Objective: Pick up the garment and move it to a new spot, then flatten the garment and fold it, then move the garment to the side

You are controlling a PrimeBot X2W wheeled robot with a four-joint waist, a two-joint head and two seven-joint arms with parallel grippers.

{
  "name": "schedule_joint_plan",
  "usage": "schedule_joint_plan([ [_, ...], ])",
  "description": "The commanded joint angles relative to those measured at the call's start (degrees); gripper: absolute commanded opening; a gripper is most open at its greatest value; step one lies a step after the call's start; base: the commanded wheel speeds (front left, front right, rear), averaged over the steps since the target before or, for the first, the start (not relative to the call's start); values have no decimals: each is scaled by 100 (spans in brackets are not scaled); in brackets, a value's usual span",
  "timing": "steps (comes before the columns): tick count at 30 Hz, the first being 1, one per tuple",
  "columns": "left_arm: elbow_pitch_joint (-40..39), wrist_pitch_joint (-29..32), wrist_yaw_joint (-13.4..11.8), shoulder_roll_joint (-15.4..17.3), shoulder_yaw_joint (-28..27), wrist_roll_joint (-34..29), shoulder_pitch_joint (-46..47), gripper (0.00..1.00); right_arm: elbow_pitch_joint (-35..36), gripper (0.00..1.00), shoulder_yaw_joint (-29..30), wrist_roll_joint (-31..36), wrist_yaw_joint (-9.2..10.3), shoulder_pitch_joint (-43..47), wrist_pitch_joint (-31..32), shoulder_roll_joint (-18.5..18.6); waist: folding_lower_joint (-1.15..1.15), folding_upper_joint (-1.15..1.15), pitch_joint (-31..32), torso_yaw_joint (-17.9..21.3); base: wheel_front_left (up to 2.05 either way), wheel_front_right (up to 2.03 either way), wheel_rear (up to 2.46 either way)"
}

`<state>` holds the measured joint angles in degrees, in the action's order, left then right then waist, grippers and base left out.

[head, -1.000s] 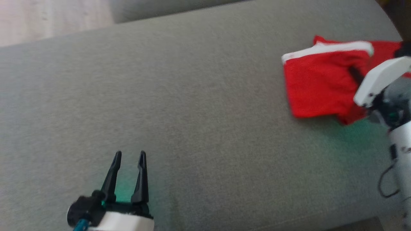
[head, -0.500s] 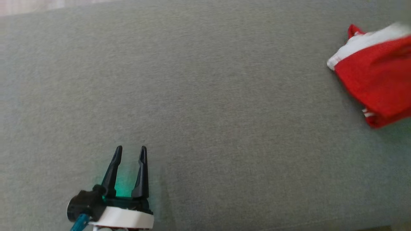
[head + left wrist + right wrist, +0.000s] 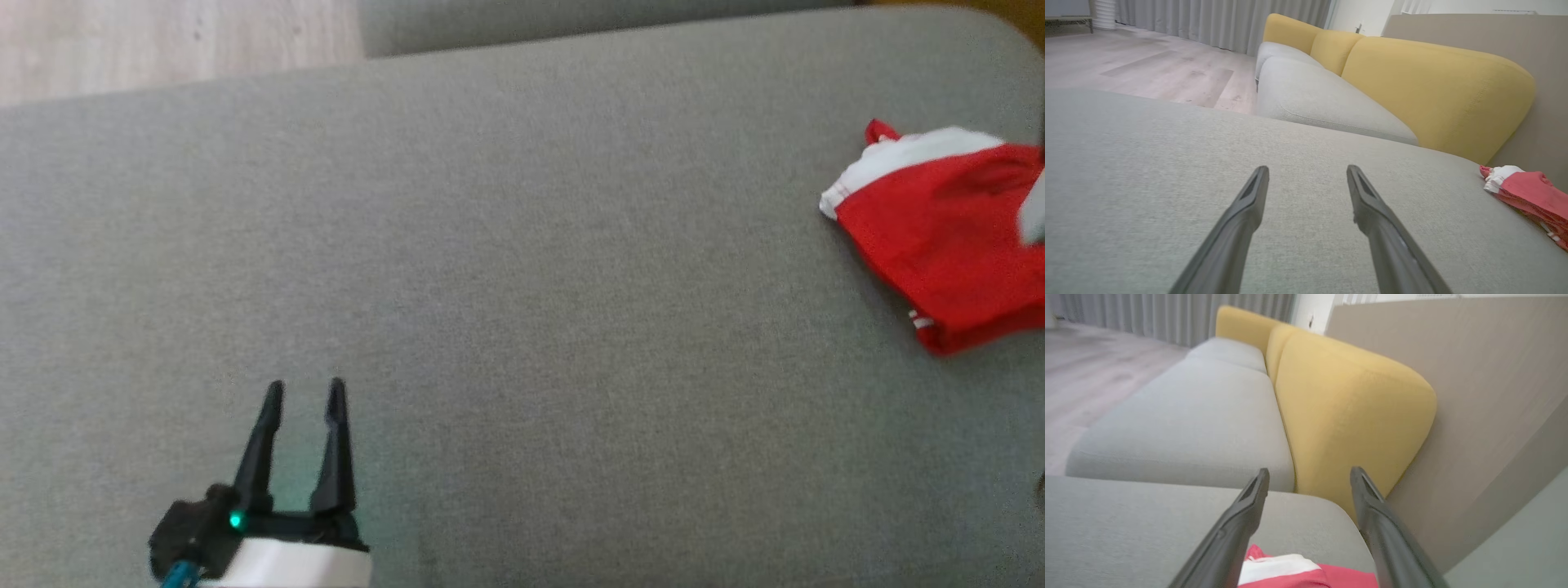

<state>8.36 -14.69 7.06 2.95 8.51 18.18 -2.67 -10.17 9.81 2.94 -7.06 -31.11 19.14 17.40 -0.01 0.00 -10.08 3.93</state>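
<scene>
- Released since a second ago: the right gripper point(image 3: 1310, 473), then closed on the garment point(image 3: 939, 245), now has its two fingers spread wide and holds nothing (the head camera has also shifted between the pictures).
- Garment: red cloth with a white band, folded into a compact shape, lying on the grey cushion point(image 3: 522, 245) at its far right side, close to the rounded corner.
- Right wrist view: the garment's white band and red cloth show at the bottom edge, between the lower parts of the two fingers; whether they touch it cannot be told.
- Left gripper point(image 3: 304, 386): fingers wide apart, empty, low over bare cushion at the lower left of the head view, well apart from the garment.
- Background: a yellow backrest point(image 3: 1347, 404) rises behind the cushion's corner, with a second grey seat beside it.
- Wooden floor point(image 3: 163, 41) shows beyond the cushion's far edge.
</scene>
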Motion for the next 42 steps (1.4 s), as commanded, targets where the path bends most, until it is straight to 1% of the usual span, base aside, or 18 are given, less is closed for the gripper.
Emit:
schedule_joint_plan([
  [1,-175,-31,-31,-7,-285,-7,-9,100,557,100,-52,-86,-43,335,-177,-150,1,0,198,-90,0,0,0],
  [3,-201,-31,-72,-7,-372,-27,-53,100,1081,100,-93,-55,-43,817,-460,-374,1,0,319,-140,0,0,0],
  [6,-217,-31,-129,-7,-485,-54,-151,100,1623,100,-188,-71,-43,1573,-960,-774,1,0,490,-244,0,0,0],
  [10,-260,-31,-185,-7,-610,-75,-283,100,1786,100,-457,-120,-43,2548,-1703,-1179,1,0,641,-412,0,0,0],
  [13,-262,-31,-184,-7,-653,-76,-356,100,1559,100,-554,16,-43,3140,-2383,-1360,1,0,723,-527,0,0,0],
  [15,-243,-31,-172,-7,-654,-88,-392,100,1314,100,-515,-5,-43,3429,-2817,-1430,1,0,771,-594,0,0,0],
  [16,-242,-31,-168,-7,-658,-122,-406,100,1181,100,-500,-75,-43,3533,-3013,-1442,1,0,785,-614,0,0,0],
  [17,-242,-31,-168,-7,-658,-122,-406,100,1181,100,-500,-75,-43,3533,-3013,-1442,1,0,785,-614,0,0,0],
  [18,-254,-31,-161,-7,-654,-184,-434,100,866,100,-502,-346,-43,3675,-3234,-1447,1,0,807,-641,0,0,0],
  [19,-254,-31,-161,-7,-654,-184,-434,100,866,100,-502,-346,-43,3675,-3234,-1447,1,0,807,-641,0,0,0],
  [22,-262,-31,-151,-7,-657,-187,-501,100,438,100,-516,-599,-43,3737,-3376,-1449,1,0,838,-655,0,0,0],
  [24,-247,-31,-146,-7,-664,-190,-534,100,190,100,-536,-606,-43,3723,-3403,-1450,1,0,859,-653,0,0,0],
  [30,-227,-31,-121,-7,-596,-200,-575,100,-34,100,-573,-648,-43,3639,-3412,-1451,1,0,911,-598,0,0,0],
  [31,-78,0,-130,1,-453,-159,-723,0,-202,0,-432,-650,0,3867,-3335,-1503,1,0,906,-607,0,0,0],
  [33,153,7,-133,-4,-454,-125,-726,0,-456,0,-433,-684,1,3896,-3311,-1509,1,0,910,-602,0,0,0],
  [42,180,139,-123,17,-503,450,-613,0,-457,0,-420,-1328,-2,3791,-3155,-1505,1,0,916,-587,0,0,0],
])
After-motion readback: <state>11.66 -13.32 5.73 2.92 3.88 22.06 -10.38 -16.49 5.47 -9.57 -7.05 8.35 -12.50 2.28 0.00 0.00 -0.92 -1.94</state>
